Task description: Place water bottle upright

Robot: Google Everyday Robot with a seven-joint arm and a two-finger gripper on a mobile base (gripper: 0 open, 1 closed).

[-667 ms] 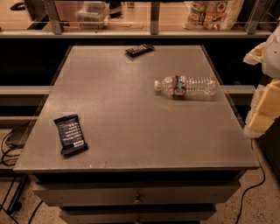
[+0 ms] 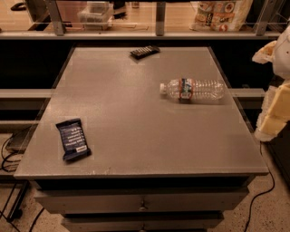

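Drawer fronts (image 2: 142, 201) in grey with a small middle pull sit nearest, right under the front edge of the flat grey square tabletop (image 2: 136, 113). Dark cables (image 2: 9, 154) trail on the speckled floor off the left side.

On the table's near-left corner there's a dark blue rectangular snack bar in a foil wrapper (image 2: 72, 139), lying flat and turned a bit off square.

Over at the right edge of the view, off the table's right side and not touching anything on it, is the robot's pale cream-and-white gripper (image 2: 272, 113). It's spread wide open, and it isn't holding anything as far as I can see.

A little further back, on the right half of the table, is the small clear ribbed plastic water bottle (image 2: 192, 89). It's lying on its side, white cap (image 2: 162, 88) pointing left, with the narrow red and blue-green label band (image 2: 185, 89) near the cap end. Well apart from the gripper.

At the far edge sits a flat black remote-like bar (image 2: 145, 51), angled.

Behind that, a wooden ledge (image 2: 136, 34) carries a clear plastic container (image 2: 95, 13) and a printed bag (image 2: 222, 13).
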